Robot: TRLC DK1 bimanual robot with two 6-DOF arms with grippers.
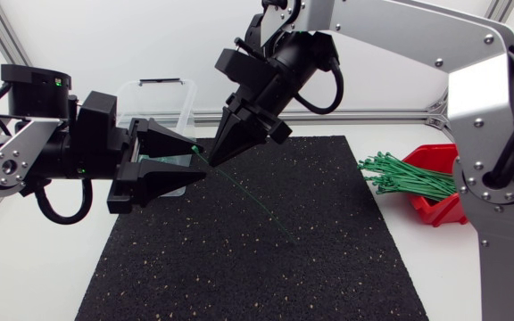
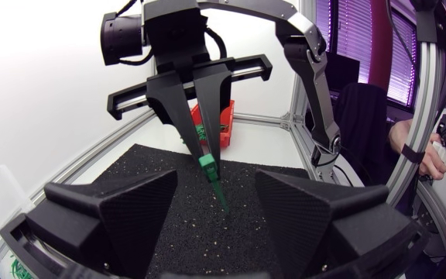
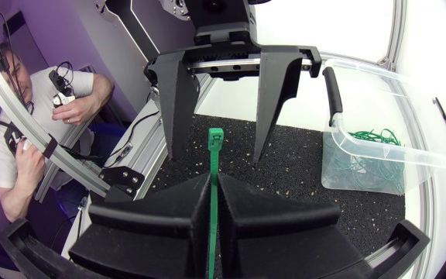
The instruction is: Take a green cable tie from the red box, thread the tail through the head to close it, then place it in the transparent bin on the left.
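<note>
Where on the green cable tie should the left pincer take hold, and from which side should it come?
Probably the square head of the cable tie: it sticks out past the tips of the right pincer, which is shut on the tie just behind it. The open left pincer faces it, so come straight on, one finger each side. The thin tail trails loose.

Green cable tie point(image 3: 216, 141), red box point(image 1: 440, 208), black mat point(image 1: 239, 267) with pale speckles.
</note>
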